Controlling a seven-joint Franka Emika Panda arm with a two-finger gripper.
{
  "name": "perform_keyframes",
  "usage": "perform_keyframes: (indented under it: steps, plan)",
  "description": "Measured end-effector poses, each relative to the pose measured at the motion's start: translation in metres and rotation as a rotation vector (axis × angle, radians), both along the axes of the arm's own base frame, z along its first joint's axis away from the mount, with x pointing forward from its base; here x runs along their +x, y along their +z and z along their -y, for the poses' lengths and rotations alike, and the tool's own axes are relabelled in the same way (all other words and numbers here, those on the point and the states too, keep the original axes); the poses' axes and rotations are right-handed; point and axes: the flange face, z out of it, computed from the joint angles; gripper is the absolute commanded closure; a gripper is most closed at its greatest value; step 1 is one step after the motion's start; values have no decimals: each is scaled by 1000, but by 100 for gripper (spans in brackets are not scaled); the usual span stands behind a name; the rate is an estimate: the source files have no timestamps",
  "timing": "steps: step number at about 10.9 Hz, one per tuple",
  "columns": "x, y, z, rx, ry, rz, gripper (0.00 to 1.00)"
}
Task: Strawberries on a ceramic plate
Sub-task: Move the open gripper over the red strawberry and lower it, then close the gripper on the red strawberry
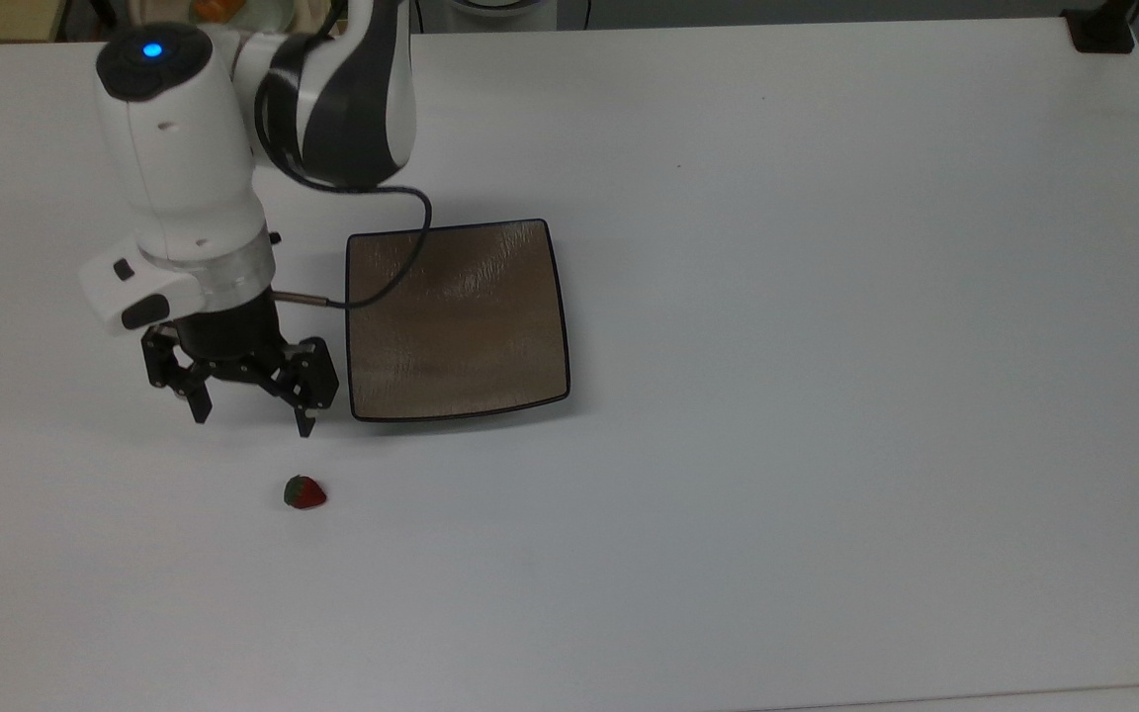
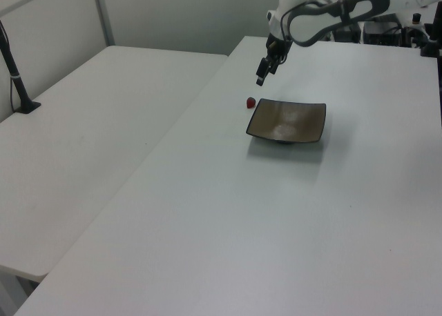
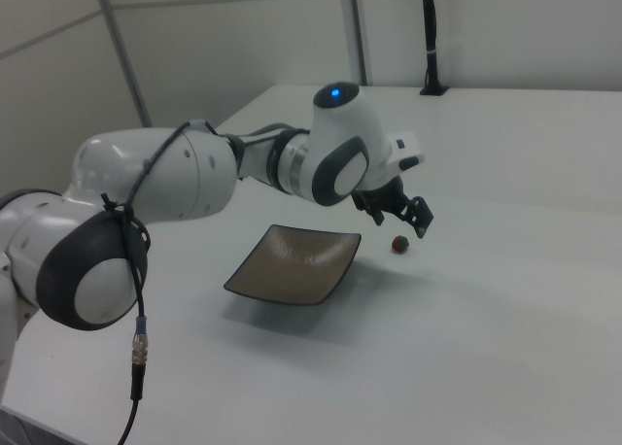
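Strawberry (image 1: 305, 492) pickup is not yet done: the fruit is lying alone on the white table (image 1: 827, 396), just off the plate's (image 1: 458, 318) lower-left corner in the top view, apart from it and touching nothing else. The gripper (image 1: 251, 415) is hanging above the table beside the plate's left edge in the top view, near the berry but not over it, with its jaws spread wide and holding nothing. By my reading, everything is left to do: centring over the fruit, lowering, closing on it, lifting and setting it on the plate, which is sitting bare.

The strawberry is showing as a tiny red body with a dark green cap, far smaller than the plate. The plate is square, glossy tan-brown with a thin black rim and slightly upturned sides (image 3: 296, 263).
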Motion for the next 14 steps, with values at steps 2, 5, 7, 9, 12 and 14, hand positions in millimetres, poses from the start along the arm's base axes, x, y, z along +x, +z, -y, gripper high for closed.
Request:
perform_keyframes:
  steps: [2,5,7,9,12,14]
  plan:
    - [7,-20,-1,-6,1,53,0]
    - [15,-48,-12,-10,14,105,0]
    - [18,-62,-21,-11,26,120,0]
    - [20,-70,-29,-11,35,134,0]
    - [20,-72,-29,-11,35,134,24]
    - [20,-75,-29,-11,36,132,49]
